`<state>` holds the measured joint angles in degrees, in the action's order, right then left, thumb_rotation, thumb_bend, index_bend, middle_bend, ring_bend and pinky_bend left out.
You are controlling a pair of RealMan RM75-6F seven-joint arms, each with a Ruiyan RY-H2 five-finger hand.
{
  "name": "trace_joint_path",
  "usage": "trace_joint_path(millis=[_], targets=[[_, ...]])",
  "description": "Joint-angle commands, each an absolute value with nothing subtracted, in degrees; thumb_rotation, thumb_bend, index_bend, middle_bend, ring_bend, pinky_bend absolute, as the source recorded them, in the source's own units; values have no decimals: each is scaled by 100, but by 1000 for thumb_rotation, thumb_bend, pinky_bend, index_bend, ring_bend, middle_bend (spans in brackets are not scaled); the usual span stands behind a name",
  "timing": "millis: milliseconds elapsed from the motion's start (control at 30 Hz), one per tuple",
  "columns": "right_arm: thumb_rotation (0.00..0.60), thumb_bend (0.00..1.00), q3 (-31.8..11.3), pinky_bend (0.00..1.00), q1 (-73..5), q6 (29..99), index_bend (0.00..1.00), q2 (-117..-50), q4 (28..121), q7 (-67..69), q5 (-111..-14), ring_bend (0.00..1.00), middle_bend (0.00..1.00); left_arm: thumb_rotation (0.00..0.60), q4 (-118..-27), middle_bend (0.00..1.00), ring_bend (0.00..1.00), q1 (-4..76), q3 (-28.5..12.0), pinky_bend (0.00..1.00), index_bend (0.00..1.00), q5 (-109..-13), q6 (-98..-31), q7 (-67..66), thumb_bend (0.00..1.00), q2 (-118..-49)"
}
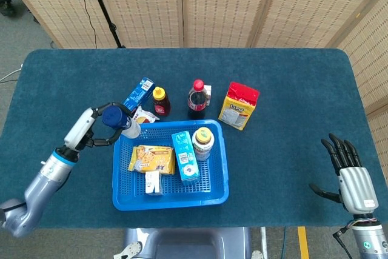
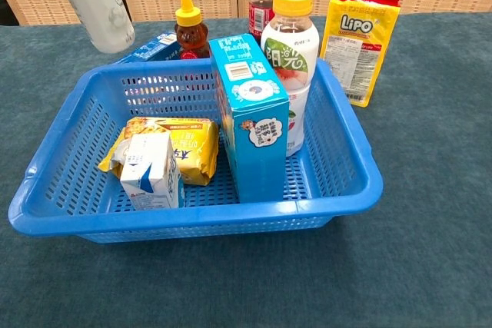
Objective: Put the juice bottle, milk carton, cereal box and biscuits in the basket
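The blue basket [image 1: 225, 168] [image 2: 192, 225] holds the yellow-capped juice bottle [image 1: 203, 142] [image 2: 288, 59], an upright blue cereal box [image 1: 185, 158] [image 2: 252, 120], a yellow biscuit pack [image 1: 153, 158] [image 2: 183, 147] and a small milk carton [image 1: 153, 182] [image 2: 150, 172]. My left hand [image 1: 96, 130] grips a white bottle with a blue cap [image 1: 120, 121] [image 2: 96, 1], tilted in the air over the basket's far left corner. The hand itself is outside the chest view. My right hand [image 1: 353, 177] hovers above the table's near right edge, fingers spread, holding nothing.
Behind the basket stand a blue carton [image 1: 138, 93], a honey bottle [image 1: 159, 101], a cola bottle [image 1: 196, 99] and a yellow Lipo bag [image 1: 239, 106] [image 2: 361, 36]. A small packet [image 1: 143, 115] lies by the basket's far left rim. Wicker screens close off the back.
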<state>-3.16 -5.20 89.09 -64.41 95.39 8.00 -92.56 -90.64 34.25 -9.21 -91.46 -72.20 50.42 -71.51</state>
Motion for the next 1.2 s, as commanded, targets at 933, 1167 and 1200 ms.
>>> trace_joint_path(millis=[933, 1167, 1200], targets=[[600, 0, -328, 0, -523, 8902, 0, -6411, 9538, 854, -9232, 0, 0, 489, -7493, 0, 0, 3741, -504, 0, 0, -9335, -7186, 5010, 425, -8287], [600, 0, -323, 0, -510, 8928, 0, -6398, 9574, 853, -9249, 0, 0, 464, -7903, 0, 0, 3555, -507, 0, 0, -9451, -7644, 5077, 402, -7768], [600, 0, -321, 0, -509, 8931, 0, -6397, 9580, 854, -9255, 0, 0, 463, -7966, 0, 0, 3527, -508, 0, 0, -9452, -7689, 5068, 402, -7689]])
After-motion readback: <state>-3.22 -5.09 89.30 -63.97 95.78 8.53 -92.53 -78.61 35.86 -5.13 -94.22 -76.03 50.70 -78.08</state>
